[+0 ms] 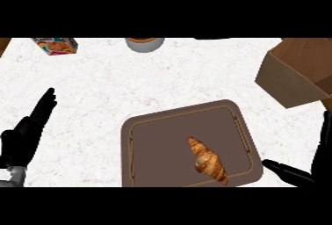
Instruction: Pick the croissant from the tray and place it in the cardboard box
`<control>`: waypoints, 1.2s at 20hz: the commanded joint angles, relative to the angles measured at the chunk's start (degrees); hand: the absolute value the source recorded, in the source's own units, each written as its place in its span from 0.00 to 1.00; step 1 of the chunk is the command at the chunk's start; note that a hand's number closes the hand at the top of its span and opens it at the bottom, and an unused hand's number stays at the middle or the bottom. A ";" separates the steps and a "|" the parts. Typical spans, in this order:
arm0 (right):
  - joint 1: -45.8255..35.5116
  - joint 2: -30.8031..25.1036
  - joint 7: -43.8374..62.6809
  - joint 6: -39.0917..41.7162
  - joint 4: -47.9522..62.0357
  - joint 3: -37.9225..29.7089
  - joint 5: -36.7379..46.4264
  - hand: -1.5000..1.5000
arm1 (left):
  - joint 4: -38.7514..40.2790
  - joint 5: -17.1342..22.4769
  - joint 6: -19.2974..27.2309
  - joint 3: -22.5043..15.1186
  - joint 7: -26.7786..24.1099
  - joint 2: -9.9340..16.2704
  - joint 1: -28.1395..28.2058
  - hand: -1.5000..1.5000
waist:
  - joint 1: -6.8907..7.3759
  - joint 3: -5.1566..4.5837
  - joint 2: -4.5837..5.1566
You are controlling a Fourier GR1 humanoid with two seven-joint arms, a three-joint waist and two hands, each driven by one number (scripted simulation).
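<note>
A golden-brown croissant [207, 160] lies on the brown tray [152, 140], in its lower right part. The open cardboard box [292, 83] stands at the far right, beyond the tray. My right hand [310, 169] is open at the lower right edge, just right of the tray, thumb pointing toward the tray's corner and apart from the croissant. At the left edge my left hand [26, 136] rests open with its fingers up.
A colourful small carton [57, 45] lies at the back left. A grey bowl-like vessel [145, 43] stands at the back centre. White marbled counter [130, 83] spreads between the tray and these objects.
</note>
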 commanded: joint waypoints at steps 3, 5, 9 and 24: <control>14.29 -5.67 -22.63 2.66 5.99 -3.72 10.31 0.00 | 3.13 -4.67 1.31 -4.03 -1.40 -2.23 0.11 0.50 | 1.44 -0.56 -0.47; 19.36 -4.39 -24.77 -1.54 5.80 -3.17 15.31 0.00 | 3.79 -5.90 1.27 -4.88 -2.37 -2.64 0.09 0.50 | 2.51 -0.68 -0.62; 29.65 -3.77 -23.74 -4.17 -2.06 -3.14 20.65 0.00 | 6.97 -6.35 -0.05 -4.82 -2.87 -3.78 -3.05 0.50 | 3.54 -0.82 -0.66; 51.10 5.53 6.04 -14.56 -31.02 8.06 50.63 0.00 | 12.83 -9.20 -2.77 -3.28 -3.72 -7.04 -8.42 0.50 | 5.47 -0.87 -0.33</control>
